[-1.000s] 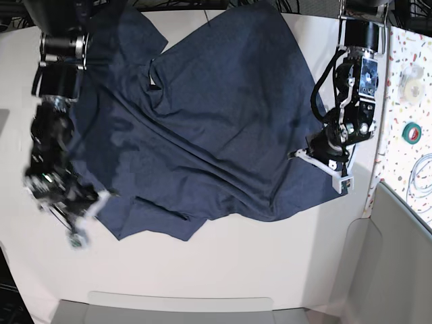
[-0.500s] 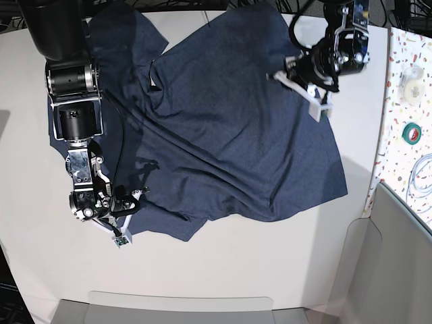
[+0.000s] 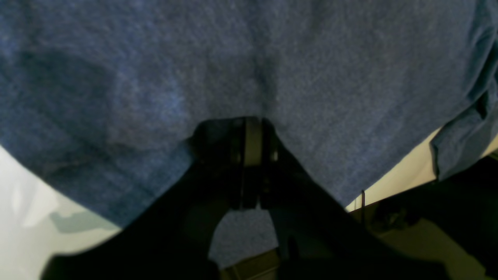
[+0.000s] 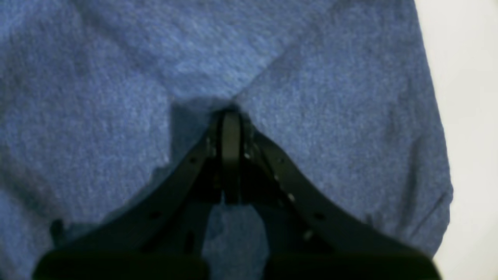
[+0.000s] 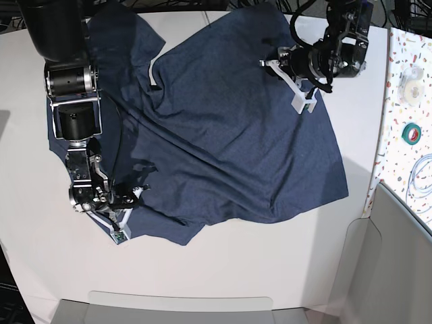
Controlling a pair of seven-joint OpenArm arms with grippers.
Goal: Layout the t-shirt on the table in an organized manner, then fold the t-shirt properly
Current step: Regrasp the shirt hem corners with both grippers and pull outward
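Cloth lies directly under both pincers, and that is what the next move turns on. The t-shirt (image 5: 216, 128) spreads across the middle of the bench (image 5: 223, 270) in the base view, its long axis slanting from the upper left of the frame down to the lower right.

The right pincer (image 5: 121, 219) sits at the lower left of that frame, over the shirt's lower-left part, well in from the edge. The left pincer (image 5: 297, 84) is at the upper right, over the shirt's upper right part. So each arm is nearest its own end of the slant, and the body of the shirt lies between them.

In the right wrist view the right pincer (image 4: 230, 116) is closed, its tips pressed together against the fabric, with a small pucker of cloth at the tips; it seems to be pinching the shirt, though I cannot be sure. In the left wrist view the left pincer (image 3: 253, 124) is also closed, tips in the air well above the cloth; whether it holds a fold I cannot tell.

The shirt is dark navy, heathered, and badly rumpled: long diagonal creases cross it, the lower edge is doubled under, and a sleeve-like flap points to the upper left. No lettering shows. It is not yet laid flat.
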